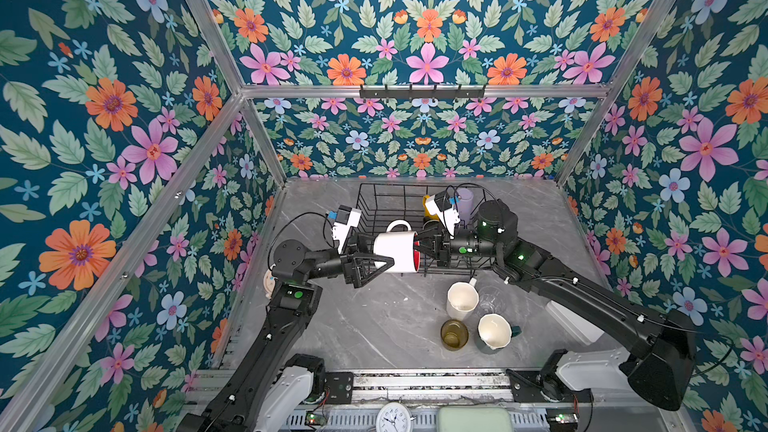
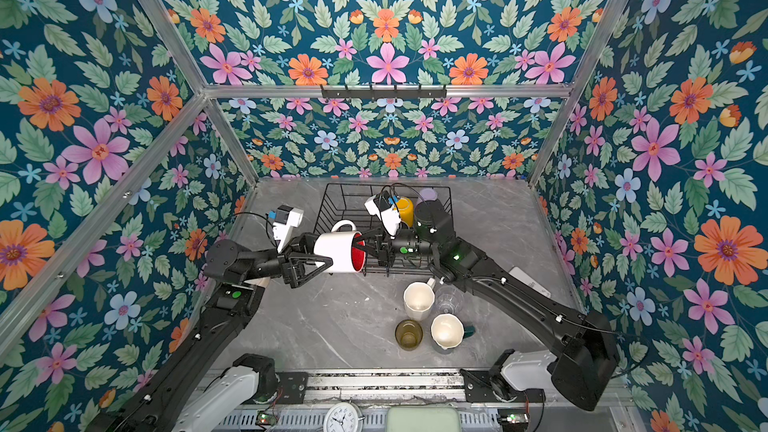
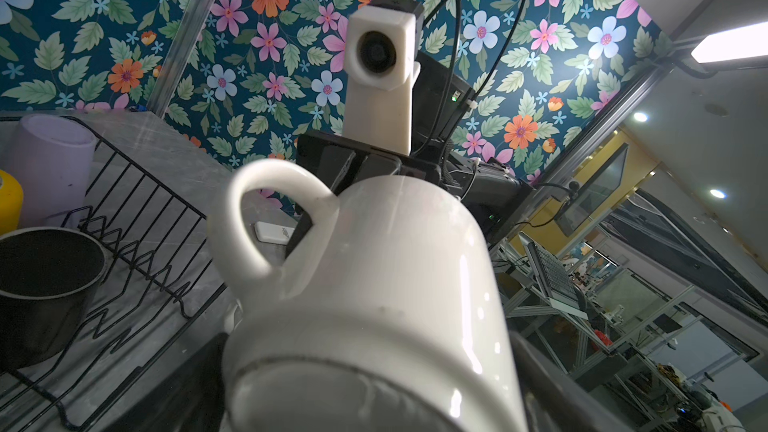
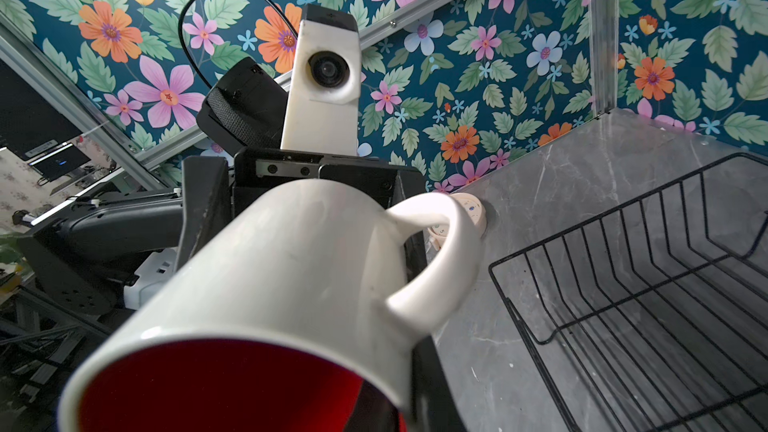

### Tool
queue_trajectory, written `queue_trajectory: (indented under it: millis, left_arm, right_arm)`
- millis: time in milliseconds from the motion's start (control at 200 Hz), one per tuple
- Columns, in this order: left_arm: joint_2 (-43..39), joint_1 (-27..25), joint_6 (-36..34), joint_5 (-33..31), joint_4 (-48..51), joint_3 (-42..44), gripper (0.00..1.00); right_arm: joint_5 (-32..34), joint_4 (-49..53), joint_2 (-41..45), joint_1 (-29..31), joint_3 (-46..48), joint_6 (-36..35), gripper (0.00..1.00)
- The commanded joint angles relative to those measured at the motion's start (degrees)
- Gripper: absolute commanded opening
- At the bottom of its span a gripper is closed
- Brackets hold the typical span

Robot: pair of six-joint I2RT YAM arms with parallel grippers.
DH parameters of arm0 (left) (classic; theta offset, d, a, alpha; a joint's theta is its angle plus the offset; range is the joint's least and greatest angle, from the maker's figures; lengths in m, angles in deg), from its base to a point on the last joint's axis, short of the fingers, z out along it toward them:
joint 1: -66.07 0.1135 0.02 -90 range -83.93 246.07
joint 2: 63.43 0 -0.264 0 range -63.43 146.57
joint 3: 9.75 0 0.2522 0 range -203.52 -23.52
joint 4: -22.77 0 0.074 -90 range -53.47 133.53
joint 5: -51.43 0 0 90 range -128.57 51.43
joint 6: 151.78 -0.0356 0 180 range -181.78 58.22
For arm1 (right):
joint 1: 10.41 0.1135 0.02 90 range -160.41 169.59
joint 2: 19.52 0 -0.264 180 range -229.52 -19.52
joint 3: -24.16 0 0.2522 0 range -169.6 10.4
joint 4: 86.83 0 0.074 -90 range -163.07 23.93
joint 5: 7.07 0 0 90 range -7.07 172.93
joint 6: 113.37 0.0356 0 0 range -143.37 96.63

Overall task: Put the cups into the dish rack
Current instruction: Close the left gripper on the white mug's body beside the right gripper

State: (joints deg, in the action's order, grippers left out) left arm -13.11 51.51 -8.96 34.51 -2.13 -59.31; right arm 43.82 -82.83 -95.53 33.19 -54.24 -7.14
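Observation:
A white mug with a red inside [image 1: 395,253] [image 2: 338,251] hangs on its side at the front edge of the dish rack [image 1: 374,201] [image 2: 332,201]. My right gripper [image 1: 417,249] [image 4: 399,401] is shut on its rim, one finger inside the red. My left gripper [image 1: 380,251] [image 3: 374,409] is open, its fingers on either side of the mug's base. A yellow mug [image 2: 405,209], a lilac tumbler [image 1: 465,201] and a black mug [image 3: 41,284] stand in the rack. On the table stand a cream mug [image 1: 462,300], a clear glass [image 1: 490,299], an amber glass [image 1: 454,334] and a teal mug [image 1: 494,332].
A black hook rail [image 1: 422,92] hangs on the back wall. A white box [image 1: 573,322] lies under the right arm and a small round white device [image 1: 269,282] at the table's left edge. A clock [image 1: 392,417] and a green pad [image 1: 473,419] sit at the front.

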Motion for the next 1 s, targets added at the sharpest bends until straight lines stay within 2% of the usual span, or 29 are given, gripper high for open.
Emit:
queue_trajectory:
  millis: [0,425,715,845,1000]
  left_arm:
    - [-0.40,0.02,2.32,-0.92,-2.50,0.58,1.00]
    - [-0.52,-0.02,6.37,1.00,-8.23,1.85,0.99]
    - [0.33,0.00,9.91,1.89,-13.67,2.72,0.94]
    - [0.68,0.00,10.86,2.09,-15.03,3.00,0.89]
    - [0.76,-0.02,11.18,2.00,-15.62,2.92,0.77]
  right_arm:
    - [-4.58,-7.36,-1.25,0.75,-1.45,-0.65,0.00]
    - [-5.48,-7.65,-7.30,2.20,-5.58,-3.17,0.00]
    - [-4.21,-6.74,-9.31,2.24,-6.98,-4.35,0.00]
    - [-4.00,-6.61,-10.20,2.30,-7.50,-4.16,0.00]
    - [-3.78,-6.59,-10.91,2.35,-7.54,-3.84,0.00]
